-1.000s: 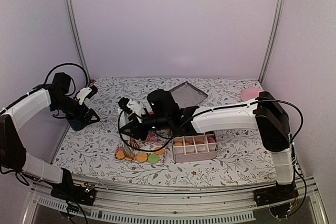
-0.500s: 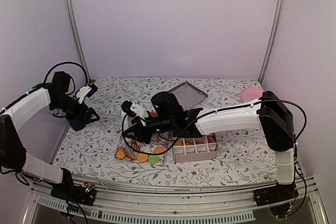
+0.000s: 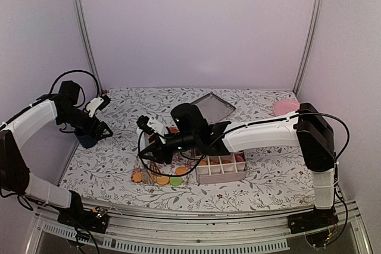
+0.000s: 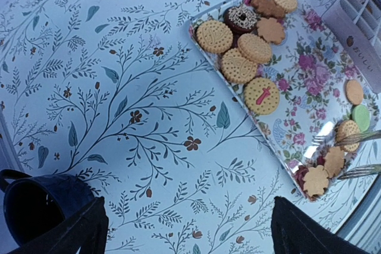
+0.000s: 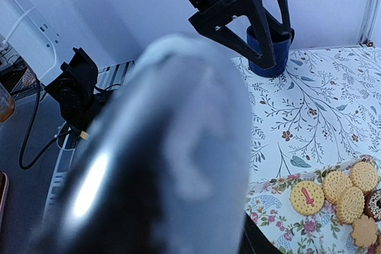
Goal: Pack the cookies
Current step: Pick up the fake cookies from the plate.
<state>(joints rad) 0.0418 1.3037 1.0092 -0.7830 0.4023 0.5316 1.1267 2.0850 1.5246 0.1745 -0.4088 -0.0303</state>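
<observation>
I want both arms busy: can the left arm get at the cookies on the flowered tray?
Probably yes: only bare tablecloth lies between the open left hand and the cookies, though the right hand hovering over their tray could crowd it.

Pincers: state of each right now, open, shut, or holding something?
Left pincer: open, holding nothing.
Right pincer: part open, holding something.
</observation>
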